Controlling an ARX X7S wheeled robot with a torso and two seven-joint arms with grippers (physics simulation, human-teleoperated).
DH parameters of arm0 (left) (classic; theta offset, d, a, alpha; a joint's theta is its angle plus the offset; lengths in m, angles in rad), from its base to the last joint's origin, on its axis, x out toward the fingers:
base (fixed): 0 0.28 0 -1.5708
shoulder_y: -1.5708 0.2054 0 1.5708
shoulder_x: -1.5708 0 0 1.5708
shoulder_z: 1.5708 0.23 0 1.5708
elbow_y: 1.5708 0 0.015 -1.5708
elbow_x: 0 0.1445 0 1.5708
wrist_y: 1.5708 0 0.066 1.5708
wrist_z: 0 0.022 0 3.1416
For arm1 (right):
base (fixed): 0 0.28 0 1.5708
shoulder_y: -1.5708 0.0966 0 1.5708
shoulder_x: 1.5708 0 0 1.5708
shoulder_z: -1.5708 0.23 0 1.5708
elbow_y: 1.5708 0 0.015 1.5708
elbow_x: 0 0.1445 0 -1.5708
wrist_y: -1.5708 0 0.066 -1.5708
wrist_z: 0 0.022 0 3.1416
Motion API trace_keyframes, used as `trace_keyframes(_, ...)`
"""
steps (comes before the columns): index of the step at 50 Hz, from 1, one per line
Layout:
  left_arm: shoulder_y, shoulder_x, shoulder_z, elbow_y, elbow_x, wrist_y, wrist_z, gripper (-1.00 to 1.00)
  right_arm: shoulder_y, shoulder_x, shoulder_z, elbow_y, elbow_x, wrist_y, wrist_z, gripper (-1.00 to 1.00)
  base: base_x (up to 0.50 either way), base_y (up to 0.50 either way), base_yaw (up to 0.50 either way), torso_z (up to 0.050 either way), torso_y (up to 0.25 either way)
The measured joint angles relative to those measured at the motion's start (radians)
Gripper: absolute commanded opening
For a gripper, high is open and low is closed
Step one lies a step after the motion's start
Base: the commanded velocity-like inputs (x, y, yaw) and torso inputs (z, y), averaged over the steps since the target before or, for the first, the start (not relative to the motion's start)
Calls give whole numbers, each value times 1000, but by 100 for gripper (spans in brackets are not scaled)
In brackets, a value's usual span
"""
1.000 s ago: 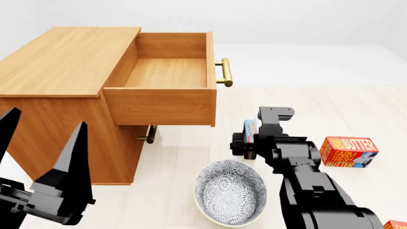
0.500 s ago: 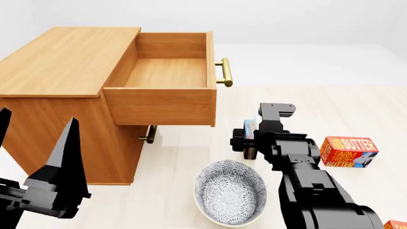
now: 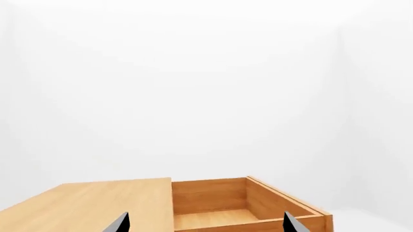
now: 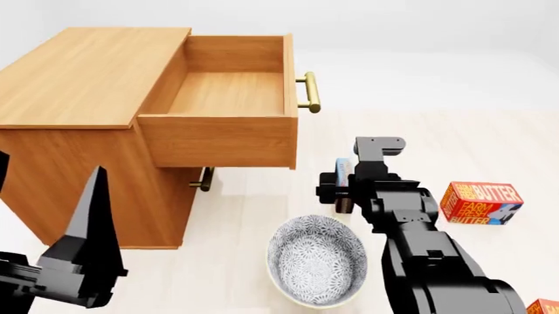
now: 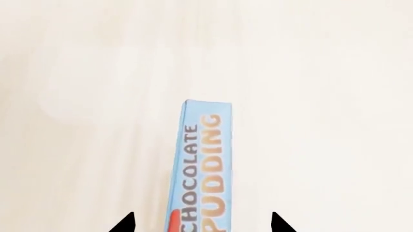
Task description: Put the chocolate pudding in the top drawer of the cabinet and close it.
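The chocolate pudding (image 5: 199, 174) stands on its thin edge on the pale floor, its blue side with orange lettering facing my right wrist camera. My right gripper (image 5: 201, 224) is open, one fingertip on each side of the box with a gap on both sides. In the head view the pudding (image 4: 343, 169) shows just beyond the right gripper (image 4: 339, 195), right of the cabinet (image 4: 78, 78). The top drawer (image 4: 229, 95) is pulled out and empty, with its brass handle (image 4: 307, 92) at the front. My left gripper (image 4: 48, 171) hangs open beside the cabinet; the left gripper (image 3: 205, 225) holds nothing.
A patterned bowl (image 4: 316, 260) sits on the floor just to the left of my right arm. A red-orange butter box (image 4: 480, 203) lies to the right, and another butter box (image 4: 543, 306) shows at the bottom right corner. The lower drawer's brass handle (image 4: 206, 178) sticks out below the open drawer.
The head view has shifted a little, so the cabinet sits higher in the picture. My left gripper has sunk lower in view. The right gripper stays by the pudding.
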Motion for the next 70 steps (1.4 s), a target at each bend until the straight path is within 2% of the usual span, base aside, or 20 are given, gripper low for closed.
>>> trace_keyframes(12, 4, 17, -1, -23, 29, 8, 3, 100, -3, -2, -5, 1, 4, 5, -3, 100, 0, 0, 0, 0, -245)
trace_keyframes(19, 12, 17, 4, -14, 34, 3, 12, 100, -3, -2, -5, 1, 6, 9, -5, 100, 0, 0, 0, 0, 0)
trace_keyframes(20, 13, 17, 5, -11, 36, -1, 13, 100, -3, -2, -5, 1, 6, 10, -6, -100, 0, 0, 0, 0, 0)
trace_keyframes(45, 18, 25, 2, -7, 17, -40, 2, 100, 9, 4, 20, 1, 14, -11, 12, -100, 0, 0, 0, 0, 0)
trace_keyframes(54, 22, 24, 4, -24, 12, 6, 40, 100, 13, 7, 19, 1, 10, -25, 15, -100, 0, 0, 0, 0, 0)
trace_keyframes(70, 34, 25, 10, -22, 36, 15, 58, 100, 25, 13, 21, 1, 12, -69, 27, -100, 0, 0, 0, -24, 234)
